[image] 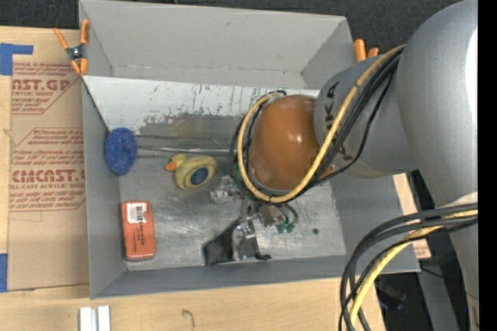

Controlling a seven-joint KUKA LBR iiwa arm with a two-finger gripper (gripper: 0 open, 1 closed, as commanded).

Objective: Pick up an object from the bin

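Below and right of the yellow toy duck (192, 171), the gripper (248, 235) hangs just beside a black object (220, 250), spread or together I cannot tell; centring squarely over it before clamping seems wisest.

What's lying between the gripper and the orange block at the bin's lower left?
A black object: in the camera view it lies on the bin floor between the gripper and the orange block, just left of the gripper. The yellow toy lies farther back, off that line.

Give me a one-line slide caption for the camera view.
Gripper near the bin's near wall; orange block, yellow toy and blue ball lie apart from it.
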